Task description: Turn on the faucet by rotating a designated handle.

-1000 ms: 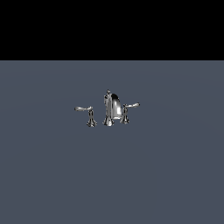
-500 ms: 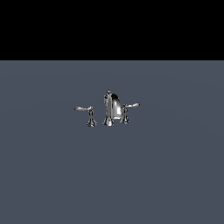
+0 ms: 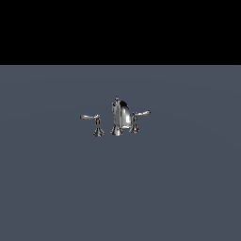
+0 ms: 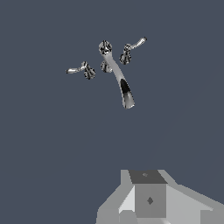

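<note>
Two levers flank the faucet (image 3: 119, 117) mid-desk (image 3: 56, 188); the handle (image 3: 140, 115) sits just beside the spout. Hand (image 4: 148, 205) well apart, only a finger seen, so I cannot tell its spread. Approach that close lever only.

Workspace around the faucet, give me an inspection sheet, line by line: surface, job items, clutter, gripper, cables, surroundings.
Surface: flat dark grey floor, plain, unmarked.
Faucet: small chrome three-piece set, with an arched spout and a knob on top.
Handle: the one on the exterior view's right, close to the spout, on a flared post; short lever tilted upward. Nothing touches it.
Other handle: on the exterior view's left, set wider; longer, level lever.
Clutter: nothing seen.
Gripper: only a grey finger with its square pad at the wrist view's edge; state cannot be told. Well clear of the faucet; absent from the exterior view.
Cables: nothing seen.
Surroundings: black void above the floor in the exterior view.
</note>
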Robot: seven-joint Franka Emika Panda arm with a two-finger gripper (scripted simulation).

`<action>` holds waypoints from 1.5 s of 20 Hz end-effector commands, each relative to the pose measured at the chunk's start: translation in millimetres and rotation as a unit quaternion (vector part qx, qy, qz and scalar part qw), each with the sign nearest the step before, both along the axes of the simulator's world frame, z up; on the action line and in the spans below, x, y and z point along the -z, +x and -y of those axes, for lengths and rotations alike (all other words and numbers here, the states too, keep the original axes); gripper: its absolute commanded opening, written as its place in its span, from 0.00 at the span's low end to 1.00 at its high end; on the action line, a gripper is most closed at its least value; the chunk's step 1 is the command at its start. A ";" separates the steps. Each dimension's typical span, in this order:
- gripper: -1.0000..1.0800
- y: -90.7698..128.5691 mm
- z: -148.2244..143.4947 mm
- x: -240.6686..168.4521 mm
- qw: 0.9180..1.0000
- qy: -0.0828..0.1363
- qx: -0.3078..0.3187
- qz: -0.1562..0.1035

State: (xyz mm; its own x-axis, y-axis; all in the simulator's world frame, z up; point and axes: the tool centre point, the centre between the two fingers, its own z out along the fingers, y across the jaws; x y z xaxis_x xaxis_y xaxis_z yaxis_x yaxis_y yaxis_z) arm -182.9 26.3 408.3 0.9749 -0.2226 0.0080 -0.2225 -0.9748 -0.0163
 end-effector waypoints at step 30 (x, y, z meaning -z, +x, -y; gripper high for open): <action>0.00 201.0 25.1 188.9 0.943 -0.001 0.332 -0.005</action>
